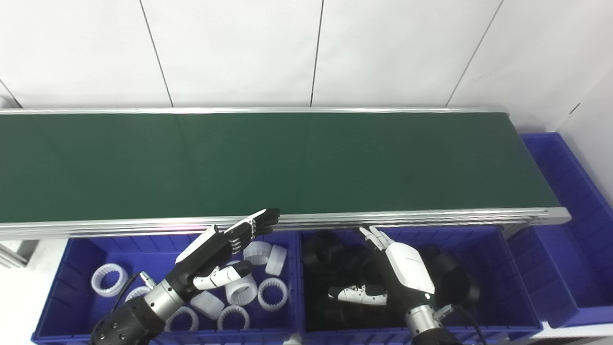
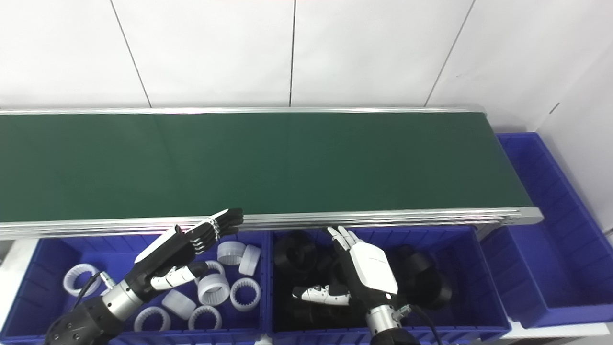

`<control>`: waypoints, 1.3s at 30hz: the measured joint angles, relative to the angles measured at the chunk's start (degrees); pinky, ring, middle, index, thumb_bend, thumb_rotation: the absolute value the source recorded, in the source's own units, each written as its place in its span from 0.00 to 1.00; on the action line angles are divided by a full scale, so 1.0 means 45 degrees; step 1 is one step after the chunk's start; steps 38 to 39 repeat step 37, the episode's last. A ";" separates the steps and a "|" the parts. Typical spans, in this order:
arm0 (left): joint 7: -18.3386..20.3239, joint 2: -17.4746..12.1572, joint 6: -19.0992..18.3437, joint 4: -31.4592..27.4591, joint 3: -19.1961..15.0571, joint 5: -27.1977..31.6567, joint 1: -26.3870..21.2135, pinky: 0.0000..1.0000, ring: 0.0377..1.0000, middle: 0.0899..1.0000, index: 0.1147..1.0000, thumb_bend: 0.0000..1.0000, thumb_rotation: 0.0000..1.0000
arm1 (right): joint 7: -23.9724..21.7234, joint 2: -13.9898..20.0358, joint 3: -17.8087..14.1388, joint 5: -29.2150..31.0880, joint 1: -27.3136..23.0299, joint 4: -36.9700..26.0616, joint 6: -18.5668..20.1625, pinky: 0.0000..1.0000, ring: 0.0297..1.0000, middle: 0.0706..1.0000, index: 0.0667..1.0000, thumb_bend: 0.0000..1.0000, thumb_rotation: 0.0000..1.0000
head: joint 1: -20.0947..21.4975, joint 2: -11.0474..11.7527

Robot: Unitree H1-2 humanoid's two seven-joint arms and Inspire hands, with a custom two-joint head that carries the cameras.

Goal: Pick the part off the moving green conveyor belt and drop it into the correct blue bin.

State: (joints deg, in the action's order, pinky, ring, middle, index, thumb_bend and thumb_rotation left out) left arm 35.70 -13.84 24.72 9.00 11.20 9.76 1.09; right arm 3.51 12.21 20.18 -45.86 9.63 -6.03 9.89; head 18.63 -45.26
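The green conveyor belt (image 1: 287, 163) runs across the view and carries no part. My left hand (image 1: 218, 251) hovers open above the left blue bin (image 1: 76, 254), which holds several white toothed rings (image 1: 242, 290); its fingertips reach the belt's near rail. Over the middle blue bin (image 1: 507, 282), which holds black rings (image 1: 330, 251), my right hand (image 1: 397, 268) is open with fingers straight and thumb out to the left. Neither hand holds anything.
A third blue bin (image 1: 570, 225) stands at the right end of the belt, beyond the roller. The aluminium rail (image 1: 431, 216) lines the belt's near edge just above the bins. A white tiled wall rises behind the belt.
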 measured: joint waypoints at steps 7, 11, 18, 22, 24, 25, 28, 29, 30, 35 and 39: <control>0.0006 0.0007 0.0011 0.0069 0.0008 0.0000 0.0009 0.93 0.95 0.96 0.93 0.46 0.73 | -0.0329 0.0219 0.0110 0.2352 0.0078 -0.0483 -0.1870 0.89 0.97 1.00 0.97 0.40 0.96 | -0.0155 0.0446; -0.0006 0.0137 0.0052 0.0406 -0.0148 -0.0365 0.0115 0.91 0.93 0.94 0.92 0.45 0.71 | -0.0535 0.0168 0.0267 0.4209 0.0300 -0.0369 -0.3897 0.88 0.96 1.00 0.99 0.36 0.95 | -0.0429 0.1483; -0.0019 0.0278 0.0055 0.0868 -0.0502 -0.1114 0.0699 0.87 0.92 0.92 0.90 0.45 0.63 | -0.0538 -0.0042 0.0456 0.4914 0.0936 0.0452 -0.5839 0.91 0.97 1.00 0.98 0.40 1.00 | -0.0897 0.2987; -0.0145 0.0338 0.0055 0.0785 -0.0552 -0.1339 0.0765 0.88 0.92 0.92 0.89 0.44 0.58 | -0.0543 -0.0096 0.0484 0.4961 0.0977 0.0530 -0.6155 0.93 0.97 1.00 0.99 0.42 1.00 | -0.0860 0.2910; -0.0216 0.0390 0.0055 0.0732 -0.0606 -0.1371 0.0769 0.88 0.93 0.93 0.90 0.44 0.56 | -0.0547 -0.0167 0.0509 0.5032 0.0976 0.0576 -0.6355 0.92 0.97 1.00 0.99 0.41 1.00 | -0.0879 0.2871; -0.0215 0.0410 0.0055 0.0704 -0.0646 -0.1364 0.0776 0.88 0.93 0.93 0.90 0.44 0.56 | -0.0547 -0.0224 0.0525 0.5054 0.0971 0.0683 -0.6469 0.92 0.97 1.00 0.99 0.41 1.00 | -0.0879 0.2871; -0.0206 0.0437 0.0055 0.0660 -0.0714 -0.1250 0.0811 0.88 0.93 0.93 0.91 0.44 0.58 | -0.0547 -0.0345 0.0543 0.5063 0.0975 0.1081 -0.6635 0.92 0.98 1.00 0.98 0.40 1.00 | -0.0918 0.2813; -0.0206 0.0438 0.0055 0.0654 -0.0724 -0.1250 0.0826 0.88 0.93 0.93 0.91 0.44 0.58 | -0.0547 -0.0360 0.0540 0.5060 0.0977 0.1150 -0.6680 0.92 0.98 1.00 0.98 0.40 1.00 | -0.0899 0.2813; -0.0206 0.0440 0.0056 0.0654 -0.0727 -0.1250 0.0836 0.87 0.92 0.93 0.91 0.45 0.58 | -0.0546 -0.0367 0.0530 0.5057 0.0972 0.1217 -0.6750 0.94 0.98 1.00 0.99 0.40 0.99 | -0.0898 0.2793; -0.0210 0.0508 0.0055 0.0650 -0.0782 -0.1247 0.0845 0.87 0.92 0.93 0.91 0.45 0.59 | -0.0537 -0.0380 0.0411 0.4916 0.0922 0.1411 -0.6990 0.95 0.98 1.00 0.99 0.39 1.00 | -0.0957 0.2812; -0.0210 0.0527 0.0056 0.0648 -0.0788 -0.1248 0.0845 0.87 0.92 0.93 0.91 0.45 0.61 | -0.0533 -0.0382 0.0317 0.4872 0.0889 0.1420 -0.7005 0.94 0.98 1.00 0.99 0.38 1.00 | -0.0957 0.2968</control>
